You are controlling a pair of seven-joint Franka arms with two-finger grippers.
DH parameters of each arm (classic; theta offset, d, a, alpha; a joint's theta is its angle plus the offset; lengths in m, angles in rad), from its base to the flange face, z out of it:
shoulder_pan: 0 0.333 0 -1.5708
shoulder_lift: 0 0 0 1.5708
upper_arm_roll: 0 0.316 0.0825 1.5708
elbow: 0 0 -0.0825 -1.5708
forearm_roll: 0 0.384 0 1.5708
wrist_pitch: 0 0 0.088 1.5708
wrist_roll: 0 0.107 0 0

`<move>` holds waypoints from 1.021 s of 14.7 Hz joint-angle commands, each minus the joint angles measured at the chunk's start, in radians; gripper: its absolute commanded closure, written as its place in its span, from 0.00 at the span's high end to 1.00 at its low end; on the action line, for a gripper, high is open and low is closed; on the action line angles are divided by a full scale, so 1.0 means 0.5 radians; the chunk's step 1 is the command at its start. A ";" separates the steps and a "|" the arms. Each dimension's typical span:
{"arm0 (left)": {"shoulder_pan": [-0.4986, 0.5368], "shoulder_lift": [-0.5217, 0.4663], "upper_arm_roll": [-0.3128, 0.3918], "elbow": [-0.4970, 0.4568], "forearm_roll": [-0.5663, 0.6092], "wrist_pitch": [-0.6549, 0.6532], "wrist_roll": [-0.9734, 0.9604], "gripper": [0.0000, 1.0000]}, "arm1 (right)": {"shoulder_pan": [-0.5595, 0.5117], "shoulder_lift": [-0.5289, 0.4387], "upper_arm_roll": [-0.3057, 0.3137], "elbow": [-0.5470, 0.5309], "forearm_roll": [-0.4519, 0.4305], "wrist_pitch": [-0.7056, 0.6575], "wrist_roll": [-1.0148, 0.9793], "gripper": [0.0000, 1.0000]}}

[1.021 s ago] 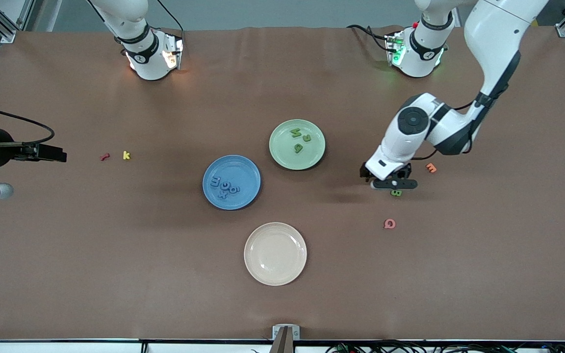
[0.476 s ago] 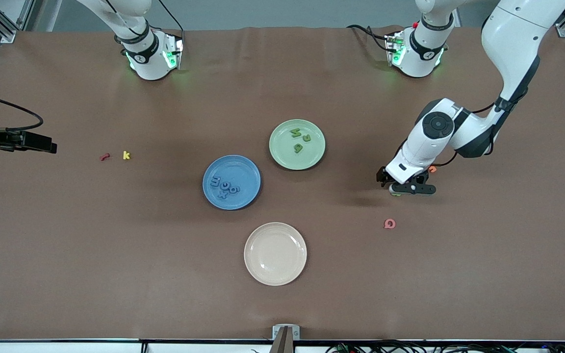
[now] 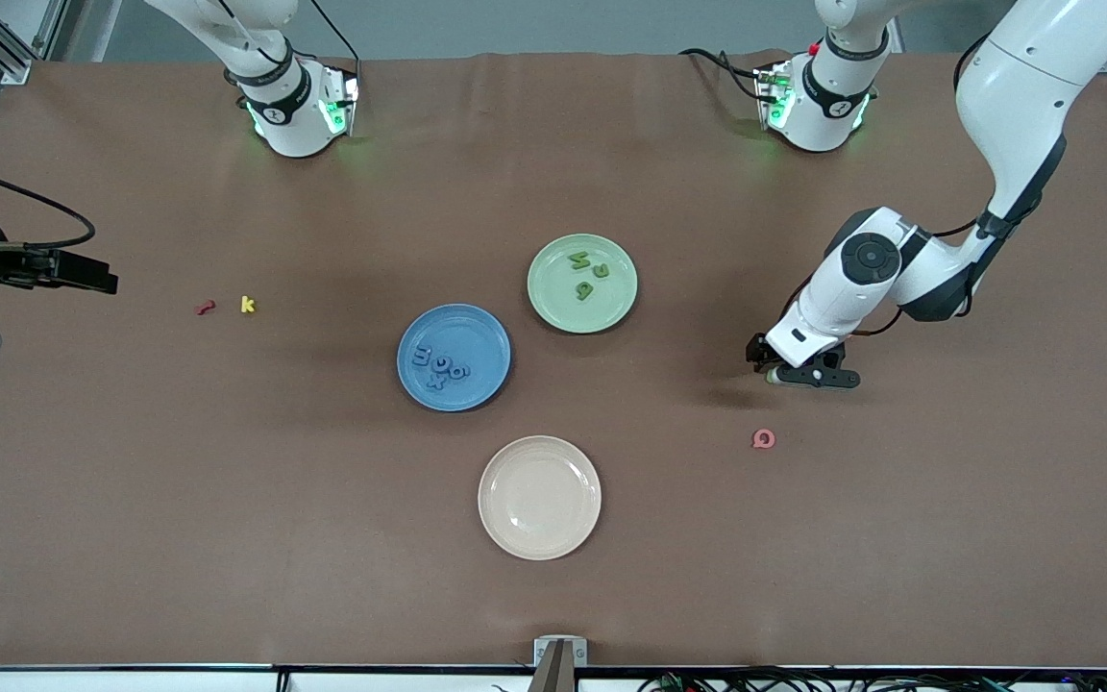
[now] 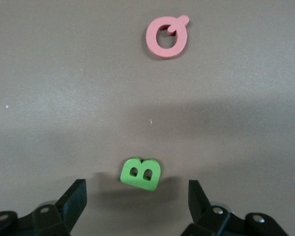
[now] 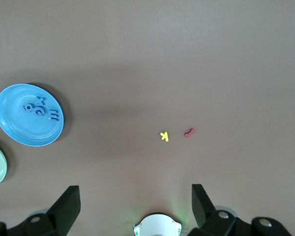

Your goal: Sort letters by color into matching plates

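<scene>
A green letter B (image 4: 140,173) lies flat on the brown table. My left gripper (image 4: 136,199) is open and hangs low over it, one finger on each side, not touching; in the front view the left gripper (image 3: 806,375) hides the B. The pale green plate (image 3: 605,309) holds three green letters (image 3: 587,274). The blue plate (image 3: 479,333) holds several blue letters (image 3: 440,366) and also shows in the right wrist view (image 5: 10,129). My right gripper (image 3: 81,273) is open and empty, high over the right arm's end of the table (image 5: 135,202).
A cream plate (image 3: 539,497) lies nearer the front camera than the blue plate. A pink Q (image 3: 763,439) lies near the B and shows in the left wrist view (image 4: 167,37). A yellow k (image 3: 247,305) and a red letter (image 3: 206,308) lie toward the right arm's end.
My left gripper has moved toward the left arm's end of the table and now covers the green B in the front view. My right gripper has shifted slightly at the table's edge.
</scene>
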State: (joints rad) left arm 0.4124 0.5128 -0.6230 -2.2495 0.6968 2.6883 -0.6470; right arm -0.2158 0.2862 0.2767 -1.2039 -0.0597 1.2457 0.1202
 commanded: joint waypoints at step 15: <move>0.003 0.128 -0.006 0.121 0.100 0.023 -0.022 0.27 | 0.327 -0.670 -0.523 -0.838 0.138 0.426 -0.210 1.00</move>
State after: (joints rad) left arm 0.4104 0.5633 -0.6242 -2.1996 0.7219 2.6901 -0.6470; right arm -0.0595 0.0242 0.0289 -1.5337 -0.0148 1.4171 0.0280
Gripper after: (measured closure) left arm 0.634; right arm 0.000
